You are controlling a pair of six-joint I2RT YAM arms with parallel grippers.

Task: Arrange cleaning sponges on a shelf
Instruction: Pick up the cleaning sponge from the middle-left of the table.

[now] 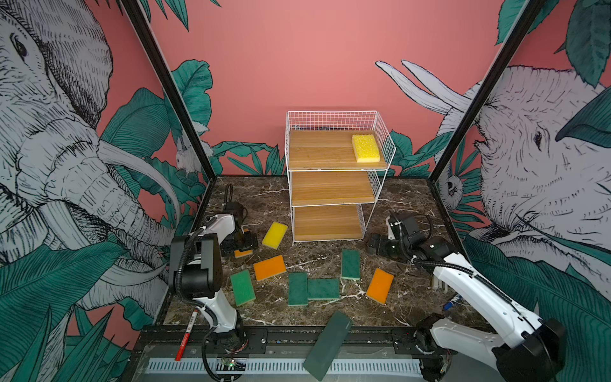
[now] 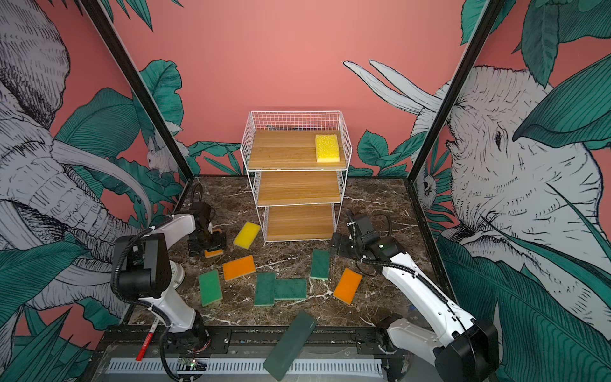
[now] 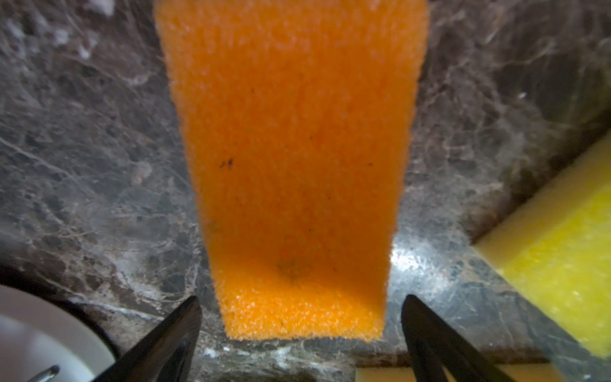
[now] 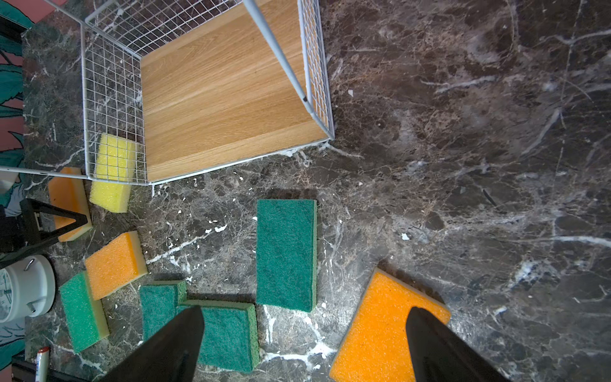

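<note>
No legible writing; shelf [image 1: 330,188], white wire with three wood boards, carried one yellow sponge [image 1: 365,148] on top, eight others loose on the desk [image 1: 413,205]; left pincer [image 3: 299,317] straddled an orange sponge [image 3: 291,148], jaws apart, ungripped; right pincer [image 4: 304,334] spread, empty.

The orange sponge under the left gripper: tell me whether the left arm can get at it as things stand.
Probably yes. The left gripper hangs right over the orange sponge, jaws open on either side of its end, and nothing lies on top. The yellow sponge sits clear to one side.
</note>
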